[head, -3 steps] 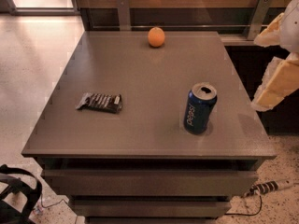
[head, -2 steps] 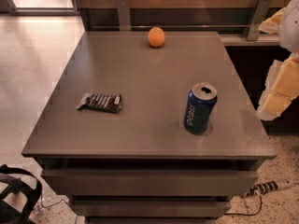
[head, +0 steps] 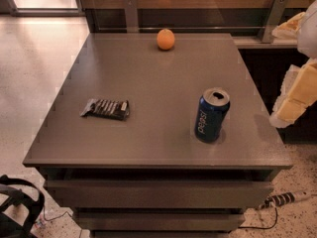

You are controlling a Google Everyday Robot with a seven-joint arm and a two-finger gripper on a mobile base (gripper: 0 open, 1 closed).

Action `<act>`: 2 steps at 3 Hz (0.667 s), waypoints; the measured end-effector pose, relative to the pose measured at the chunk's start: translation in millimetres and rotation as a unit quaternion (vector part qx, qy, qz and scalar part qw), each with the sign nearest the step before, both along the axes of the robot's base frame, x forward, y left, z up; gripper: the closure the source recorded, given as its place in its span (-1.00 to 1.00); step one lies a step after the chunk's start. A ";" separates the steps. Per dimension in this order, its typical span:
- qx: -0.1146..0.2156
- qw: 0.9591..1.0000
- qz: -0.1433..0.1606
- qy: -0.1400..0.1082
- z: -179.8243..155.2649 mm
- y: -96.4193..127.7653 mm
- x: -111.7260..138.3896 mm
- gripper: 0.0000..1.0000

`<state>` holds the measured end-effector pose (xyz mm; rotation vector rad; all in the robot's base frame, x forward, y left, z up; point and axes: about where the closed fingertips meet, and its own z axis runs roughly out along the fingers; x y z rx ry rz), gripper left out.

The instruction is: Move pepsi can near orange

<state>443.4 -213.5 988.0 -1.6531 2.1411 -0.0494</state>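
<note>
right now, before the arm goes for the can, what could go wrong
1. The pincer hangs beyond the table's right edge, to the right of the upright can. A sideways approach could knock the can over or push it toward the front edge.
2. The orange sits loose near the back edge. Setting the can down too close might nudge it so that it rolls off.

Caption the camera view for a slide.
Dark blue pepsi can upright front-right on grey table, round orange at far edge, dark snack wrapper left; gripper off the table's right side.
</note>
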 end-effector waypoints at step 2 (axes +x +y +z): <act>0.153 0.988 0.019 -0.009 -23.4 -9.0 12.5 -1.00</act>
